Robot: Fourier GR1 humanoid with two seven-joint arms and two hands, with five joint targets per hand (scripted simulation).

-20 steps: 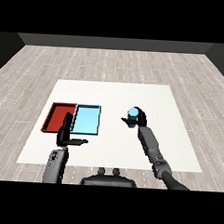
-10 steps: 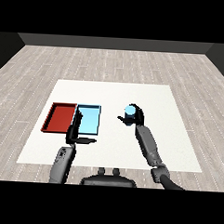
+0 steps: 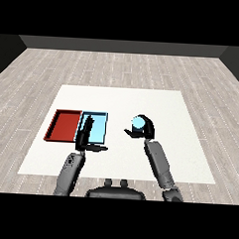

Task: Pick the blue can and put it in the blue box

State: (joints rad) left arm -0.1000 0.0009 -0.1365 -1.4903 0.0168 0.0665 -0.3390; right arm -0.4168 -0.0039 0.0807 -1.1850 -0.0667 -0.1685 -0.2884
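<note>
Blue can (image 3: 138, 124): you see it inside your right hand (image 3: 144, 128), wrapped by the curled fingers (image 3: 149, 124), with the thumb reaching round its left side; only its pale blue top and upper wall show.
Right hand: it is raised above the white desk (image 3: 162, 109), well to the right of both trays, palm turned toward the can.
Left hand (image 3: 85, 138): your fingers (image 3: 86, 125) here are straight and pressed together, pointing away from you; the thumb (image 3: 97, 148) sticks out to the right. They pinch nothing.
Blue tray (image 3: 100, 125): it lies just beyond and to the right of the left fingers, which overlap its left edge in your view; you cannot tell whether they touch it.
Red tray (image 3: 64, 125): it sits just left of the left fingers, touching the blue tray side by side.
Gap: bare desk lies between the left thumb and the fingers holding the can.
</note>
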